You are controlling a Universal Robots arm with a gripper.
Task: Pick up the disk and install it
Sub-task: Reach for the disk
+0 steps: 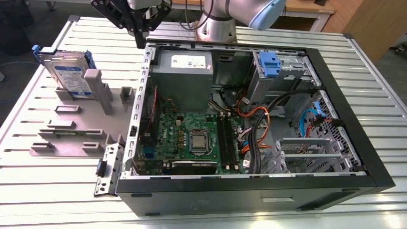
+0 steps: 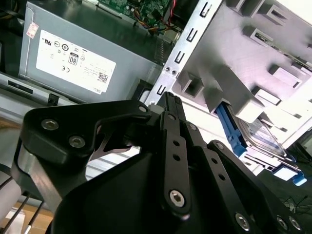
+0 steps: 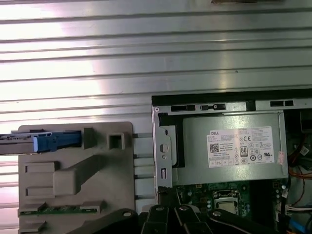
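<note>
Shows the disk (image 1: 66, 71) standing on edge in a slot of the grey holder (image 1: 83, 138), printed label facing out, blue rails along its sides. Places it on the exterior view's left, outside the open computer case (image 1: 376, 162). Sets holder and case just beside each other on the slatted metal table (image 1: 38, 191). Finds the gripper (image 1: 139, 42) raised in the air over the case corner by the grey power supply (image 1: 184, 71), apart from the disk. Has the fingers drawn together, tips meeting, nothing between them. Catches the blue end tab (image 3: 56, 141) in the first wrist view, inside the holder's outline.
</note>
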